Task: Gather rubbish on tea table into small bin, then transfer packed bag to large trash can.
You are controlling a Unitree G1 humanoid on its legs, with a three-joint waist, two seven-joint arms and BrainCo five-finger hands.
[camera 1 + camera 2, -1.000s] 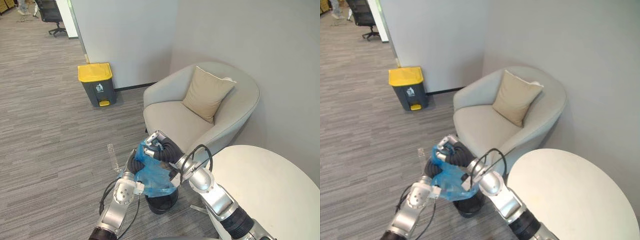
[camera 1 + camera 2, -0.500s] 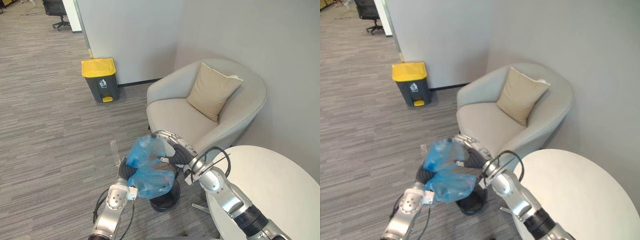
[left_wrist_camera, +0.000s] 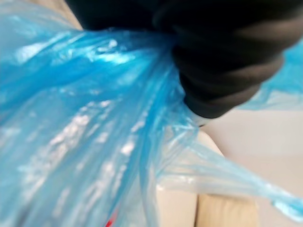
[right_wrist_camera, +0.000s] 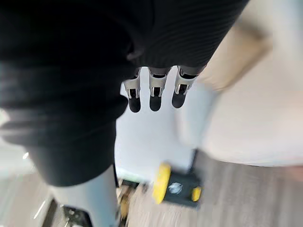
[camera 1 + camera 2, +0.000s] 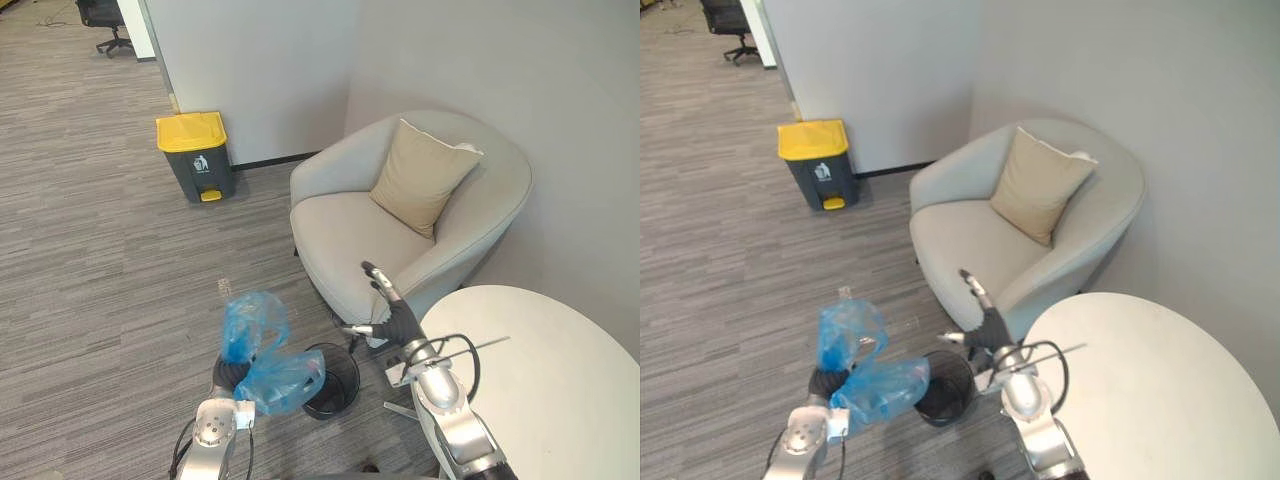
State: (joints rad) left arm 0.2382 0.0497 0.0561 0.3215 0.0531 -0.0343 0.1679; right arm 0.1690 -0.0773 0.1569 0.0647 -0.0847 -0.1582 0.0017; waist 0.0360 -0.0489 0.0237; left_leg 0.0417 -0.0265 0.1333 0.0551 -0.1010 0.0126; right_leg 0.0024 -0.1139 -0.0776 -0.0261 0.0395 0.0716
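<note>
With the blue bag (image 5: 270, 375) lifted clear of the small bin (image 5: 335, 380) and bunched over the left hand (image 5: 226, 373), which is closed on it, and the right hand (image 5: 392, 315) spread empty, the next move looks like carrying the bag to the yellow-lidded trash can (image 5: 197, 157).

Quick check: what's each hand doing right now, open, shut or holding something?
Left hand: blue bag bunched around it; closed, holding the bag.
Right hand: open, holding nothing.

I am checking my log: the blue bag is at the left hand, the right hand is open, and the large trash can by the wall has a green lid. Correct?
Not fully. The large trash can has a yellow lid, not green; the left eye view shows it. The rest stands.
</note>
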